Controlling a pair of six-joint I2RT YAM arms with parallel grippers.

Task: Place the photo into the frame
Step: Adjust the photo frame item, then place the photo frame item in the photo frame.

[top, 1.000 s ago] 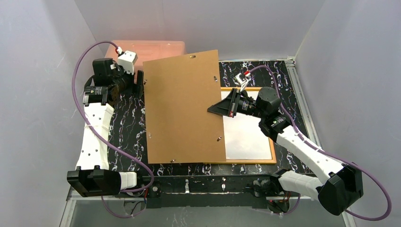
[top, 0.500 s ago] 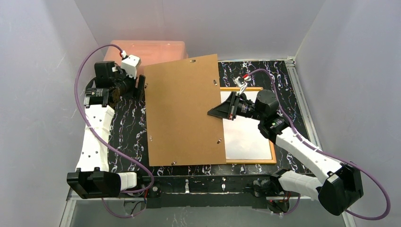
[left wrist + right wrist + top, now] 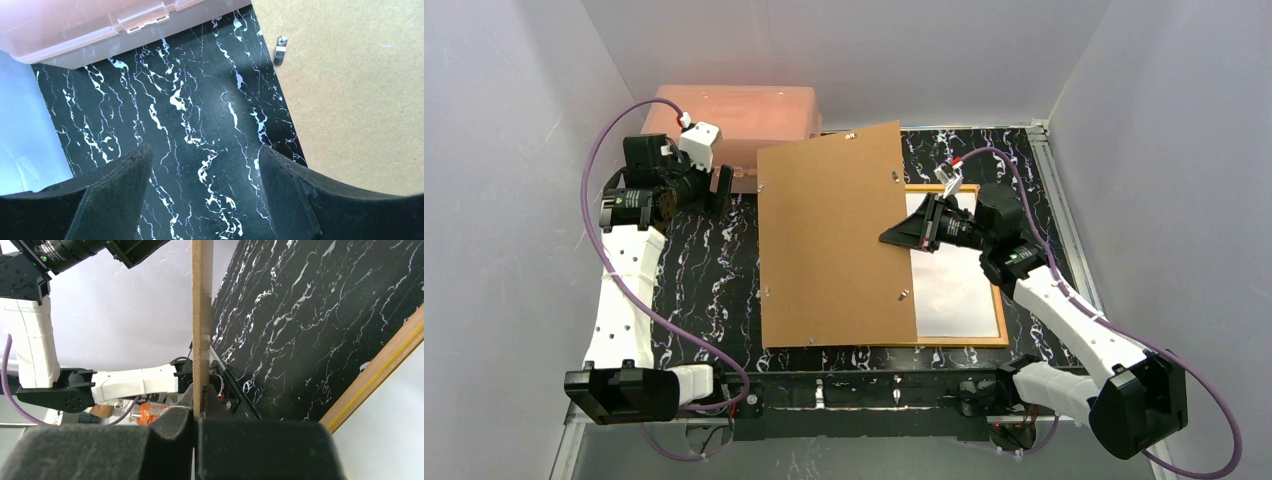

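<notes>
The frame [image 3: 956, 341] lies flat at the table's right, its orange-brown edge showing. Inside it lies the photo [image 3: 954, 290], plain white back up. Both are partly covered by the brown backing board [image 3: 834, 240]. My right gripper [image 3: 902, 236] is shut on that board's right edge and holds it tilted. The right wrist view shows the board [image 3: 202, 315] edge-on between the pads, with the frame's edge [image 3: 380, 375] and the white photo [image 3: 395, 445] at the right. My left gripper [image 3: 721, 185] hangs open over bare table [image 3: 202, 200], left of the board [image 3: 360, 90], touching nothing.
A pink plastic box [image 3: 734, 115] stands at the back left, just behind my left gripper, and fills the top of the left wrist view [image 3: 75, 30]. Small metal tabs [image 3: 281, 49] stick out from the board's edges. Grey walls close in the table on three sides.
The board has shifted right with my right gripper, away from my left gripper, which was at its left edge. My left jaws have opened wider.
</notes>
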